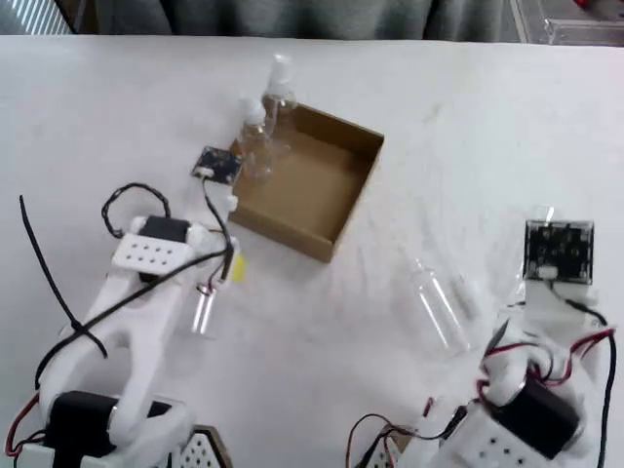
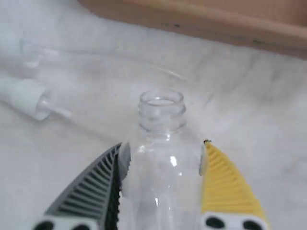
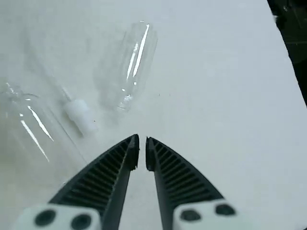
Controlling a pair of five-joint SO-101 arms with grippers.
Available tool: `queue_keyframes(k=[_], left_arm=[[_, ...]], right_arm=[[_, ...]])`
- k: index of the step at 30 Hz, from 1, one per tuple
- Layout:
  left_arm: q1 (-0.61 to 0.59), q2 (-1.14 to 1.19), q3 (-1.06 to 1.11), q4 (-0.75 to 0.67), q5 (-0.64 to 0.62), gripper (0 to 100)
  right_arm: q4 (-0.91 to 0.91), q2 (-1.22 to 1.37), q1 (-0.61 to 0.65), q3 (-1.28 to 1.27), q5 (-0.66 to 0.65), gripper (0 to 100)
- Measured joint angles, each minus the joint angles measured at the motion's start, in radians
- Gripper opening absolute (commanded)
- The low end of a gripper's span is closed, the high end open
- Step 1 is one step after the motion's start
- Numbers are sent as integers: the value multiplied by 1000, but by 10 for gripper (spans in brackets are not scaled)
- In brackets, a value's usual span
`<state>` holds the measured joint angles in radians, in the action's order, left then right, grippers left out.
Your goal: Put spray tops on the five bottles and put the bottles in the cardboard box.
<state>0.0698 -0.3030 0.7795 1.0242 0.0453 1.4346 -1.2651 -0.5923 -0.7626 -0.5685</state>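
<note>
Bottle (image 2: 161,110), uncapped, gripped in the left pincer (image 2: 163,144) beside the cardboard box (image 2: 192,19); right pincer (image 3: 142,140) low, nearly closed, empty.

Tool (image 3: 142,147), tips almost together, near spray top (image 3: 79,115).

White printed shells were seen on the left arm (image 1: 127,322) and the right arm (image 1: 526,409), with black motor blocks set at the joints. A white plate (image 1: 151,255) on the left arm was dotted with small holes. Black cables (image 1: 58,292) were looped over the left arm, and red wires (image 1: 585,343) were run along the right. The left gripper (image 2: 163,145) was fitted with a dark grey ribbed finger (image 2: 91,191) and a yellow ribbed finger (image 2: 225,187). The right gripper (image 3: 142,140) was fitted with black ribbed fingers (image 3: 110,177) on white bases.
</note>
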Motion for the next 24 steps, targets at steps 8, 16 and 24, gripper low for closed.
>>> queue_keyframes(k=[8, 16, 24], left_arm=[[-20, 0, 28, -43, 0, 33], [-21, 0, 28, -54, 0, 33], [-21, 0, 28, -54, 44, 32]], right_arm=[[160, 589, 124, 428, 0, 18], [233, 1056, 192, 712, 2, 34], [172, 1249, 224, 740, 25, 82]])
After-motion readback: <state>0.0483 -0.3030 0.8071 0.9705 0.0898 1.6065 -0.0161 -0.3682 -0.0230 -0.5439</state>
